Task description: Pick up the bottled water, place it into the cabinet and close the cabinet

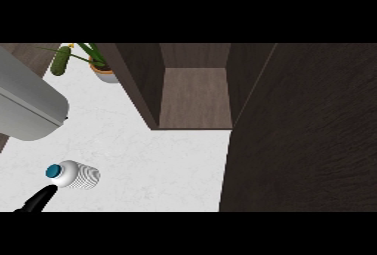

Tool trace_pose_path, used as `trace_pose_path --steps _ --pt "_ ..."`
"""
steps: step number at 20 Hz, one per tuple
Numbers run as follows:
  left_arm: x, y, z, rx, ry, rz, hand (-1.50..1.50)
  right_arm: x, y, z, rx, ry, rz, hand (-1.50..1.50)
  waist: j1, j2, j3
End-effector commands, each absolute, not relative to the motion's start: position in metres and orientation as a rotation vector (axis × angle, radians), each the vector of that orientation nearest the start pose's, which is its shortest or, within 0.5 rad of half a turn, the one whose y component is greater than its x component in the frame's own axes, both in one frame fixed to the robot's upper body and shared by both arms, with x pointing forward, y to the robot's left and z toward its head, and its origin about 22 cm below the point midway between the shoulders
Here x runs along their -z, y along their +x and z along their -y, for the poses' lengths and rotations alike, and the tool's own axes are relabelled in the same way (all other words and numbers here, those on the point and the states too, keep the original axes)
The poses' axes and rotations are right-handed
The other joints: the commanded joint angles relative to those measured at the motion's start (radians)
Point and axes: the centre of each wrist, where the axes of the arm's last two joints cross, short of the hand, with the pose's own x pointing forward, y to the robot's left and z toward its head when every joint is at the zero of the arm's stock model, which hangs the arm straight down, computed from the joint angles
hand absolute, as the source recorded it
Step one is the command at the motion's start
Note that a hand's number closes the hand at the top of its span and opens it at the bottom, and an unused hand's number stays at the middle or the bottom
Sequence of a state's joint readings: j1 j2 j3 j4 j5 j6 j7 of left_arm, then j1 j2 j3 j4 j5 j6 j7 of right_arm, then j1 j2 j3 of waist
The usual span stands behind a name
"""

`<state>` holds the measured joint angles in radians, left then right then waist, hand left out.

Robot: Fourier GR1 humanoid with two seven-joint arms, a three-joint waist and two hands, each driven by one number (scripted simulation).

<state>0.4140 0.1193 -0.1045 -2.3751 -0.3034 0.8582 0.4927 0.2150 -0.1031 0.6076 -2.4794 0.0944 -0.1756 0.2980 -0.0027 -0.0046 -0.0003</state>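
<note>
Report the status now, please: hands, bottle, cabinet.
Left hand at lower left edge, just below bottled water, not holding it. Right hand not in view. Bottle on counter. Cabinet open, nothing blocking.

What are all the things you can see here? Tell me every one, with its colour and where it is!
bottled water: one, white ribbed body with a blue cap, on the counter at lower left.
cabinet: one, dark brown wood, open, at top centre; its shelf holds nothing.
cabinet door: one, dark brown, swung open along the right side.
counter: one, white marble, across the left and middle.
potted plant: one, green leaves in a pale pot, top left corner.
grey rounded object: one, grey, at the left edge; I cannot tell what it is.
left hand: one, black, only fingers show, at the bottom left just below the bottle.
</note>
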Motion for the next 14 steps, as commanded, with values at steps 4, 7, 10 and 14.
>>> trace_pose_path --steps 4,7,10,14 --pt "-0.119 0.125 -0.245 -0.764 0.739 1.588 -1.5 -0.177 0.097 0.167 -0.202 0.26 1.994 -1.5 -0.001 0.002 0.0" --pt "-0.112 0.137 -0.254 -0.786 0.747 1.568 -1.5 -0.187 0.09 0.162 -0.194 0.262 1.998 -1.5 -0.003 0.001 -0.001" --pt "-0.088 0.15 -0.256 -0.777 0.777 1.554 -1.5 -0.177 0.098 0.167 -0.208 0.251 1.998 -1.5 -0.003 0.002 -0.001" --pt "-0.065 0.15 -0.274 -0.776 0.764 1.502 -1.5 -0.186 0.088 0.171 -0.212 0.261 1.972 -1.5 -0.002 0.0 -0.002"
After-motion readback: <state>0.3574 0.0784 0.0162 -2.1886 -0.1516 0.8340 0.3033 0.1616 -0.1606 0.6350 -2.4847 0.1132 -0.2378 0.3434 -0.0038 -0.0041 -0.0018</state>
